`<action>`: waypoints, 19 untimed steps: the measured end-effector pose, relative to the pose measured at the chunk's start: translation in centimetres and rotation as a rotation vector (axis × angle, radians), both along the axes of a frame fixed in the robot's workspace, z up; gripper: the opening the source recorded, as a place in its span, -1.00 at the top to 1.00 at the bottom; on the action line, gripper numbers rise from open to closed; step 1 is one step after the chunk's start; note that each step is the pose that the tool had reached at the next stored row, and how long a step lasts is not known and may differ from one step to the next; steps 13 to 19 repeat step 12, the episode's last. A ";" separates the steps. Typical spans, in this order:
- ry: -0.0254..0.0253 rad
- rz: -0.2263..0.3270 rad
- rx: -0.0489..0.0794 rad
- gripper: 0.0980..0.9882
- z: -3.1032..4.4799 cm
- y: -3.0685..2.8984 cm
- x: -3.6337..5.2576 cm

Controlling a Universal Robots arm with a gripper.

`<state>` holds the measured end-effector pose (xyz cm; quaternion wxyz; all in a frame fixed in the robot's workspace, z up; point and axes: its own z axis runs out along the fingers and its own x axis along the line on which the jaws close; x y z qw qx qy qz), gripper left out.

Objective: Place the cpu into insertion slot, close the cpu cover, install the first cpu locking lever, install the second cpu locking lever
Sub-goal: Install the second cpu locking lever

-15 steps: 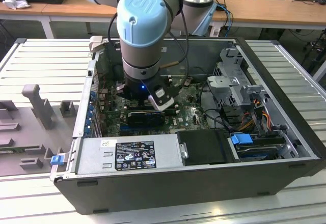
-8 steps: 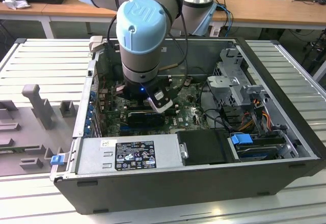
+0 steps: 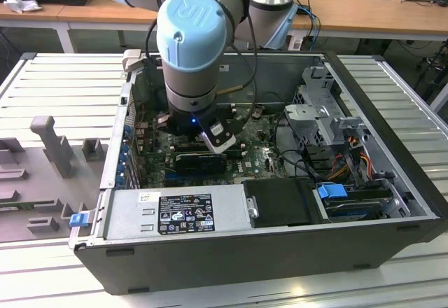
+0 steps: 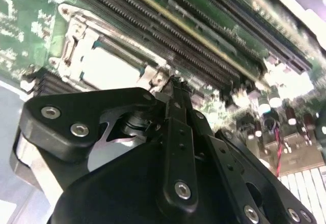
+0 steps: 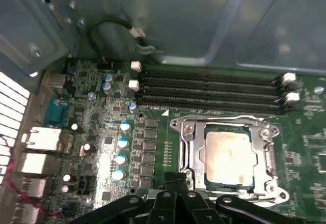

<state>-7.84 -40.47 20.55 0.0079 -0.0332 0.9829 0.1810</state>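
The cpu lies flat in the insertion slot, its pale metal top showing through the cut-out of the cpu cover, which lies down over it. My gripper is shut, its black fingers pressed together with nothing visible between them, and its tip is at a corner of the socket. In the second wrist view the gripper tip sits just beside the cpu cover and the cpu. A thin silvery lever runs along the socket's side away from the gripper.
Several long black memory slots run beside the socket. The arm reaches down into the open computer case, over the green motherboard. A power supply and drive bays border the board.
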 end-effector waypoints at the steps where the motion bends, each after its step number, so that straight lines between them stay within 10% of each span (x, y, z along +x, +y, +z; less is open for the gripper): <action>1: 0.0000 0.000 0.000 0.98 0.31 0.00 0.00; 8: 0.0008 0.000 0.000 0.98 1.74 0.00 0.00; 19: 0.0008 0.000 0.000 0.98 1.80 0.00 0.00</action>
